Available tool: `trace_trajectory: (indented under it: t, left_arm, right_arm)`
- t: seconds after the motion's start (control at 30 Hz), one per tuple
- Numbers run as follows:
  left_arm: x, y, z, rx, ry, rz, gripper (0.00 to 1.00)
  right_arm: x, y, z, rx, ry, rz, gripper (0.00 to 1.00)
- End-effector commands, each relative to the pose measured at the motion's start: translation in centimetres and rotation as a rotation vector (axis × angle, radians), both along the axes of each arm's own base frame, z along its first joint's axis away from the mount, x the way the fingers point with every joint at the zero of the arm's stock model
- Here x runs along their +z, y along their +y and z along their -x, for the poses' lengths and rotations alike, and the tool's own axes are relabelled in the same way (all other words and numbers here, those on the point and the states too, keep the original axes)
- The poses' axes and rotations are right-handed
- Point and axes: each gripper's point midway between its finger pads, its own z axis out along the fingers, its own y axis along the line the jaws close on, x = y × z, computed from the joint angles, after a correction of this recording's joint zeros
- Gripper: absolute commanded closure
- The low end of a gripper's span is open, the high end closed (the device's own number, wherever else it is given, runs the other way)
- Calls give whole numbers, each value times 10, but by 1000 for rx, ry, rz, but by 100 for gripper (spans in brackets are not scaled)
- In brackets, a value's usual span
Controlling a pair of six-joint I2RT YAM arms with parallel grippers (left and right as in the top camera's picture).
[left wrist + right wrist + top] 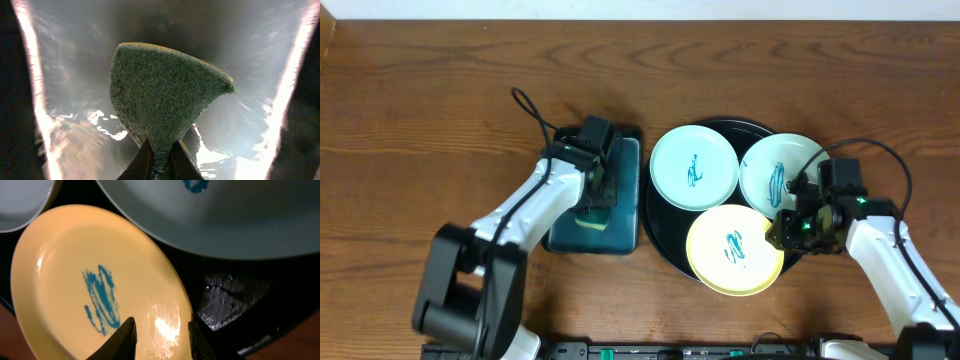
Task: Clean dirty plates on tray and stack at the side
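Three plates lie on the black tray (654, 226): the mint plate (693, 167) at the left, the white plate (780, 172) at the right, the yellow plate (730, 250) in front, each with teal scribbles. My right gripper (782, 232) is open at the yellow plate's right edge. In the right wrist view its fingers (161, 337) straddle the rim of the yellow plate (75, 280), with the white plate (225, 220) above and the tray's floor (235, 295) beside it. My left gripper (597, 190) is shut on a green and yellow sponge (160, 95), pinched at its corner (161, 160).
The rectangular teal tray (625, 200) lies just left of the black tray, under the sponge (592, 218). Its shiny floor (75, 60) fills the left wrist view. Brown wooden table lies all around, with both arms' cables above it.
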Motion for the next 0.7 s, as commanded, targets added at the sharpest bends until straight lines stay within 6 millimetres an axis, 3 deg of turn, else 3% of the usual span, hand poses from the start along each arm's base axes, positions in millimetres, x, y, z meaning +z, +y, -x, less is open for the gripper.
trace_trajectory:
  t: [0.0,0.13,0.3,0.67]
  left_arm:
    - [29,-1,-3,7,-81,30,93]
    - [46,0,-2,7,-118,44,92]
    - [49,0,-1,7,-125,47,93]
    - [49,0,-1,7,-125,47,92]
  right_arm:
    - [-2,3,-7,15,-4,1,70]
    - [-13,-1,-11,12,11,23,71]
    - [-21,-1,-13,12,26,24,73]
    - [-7,12,-16,45,17,-55,68]
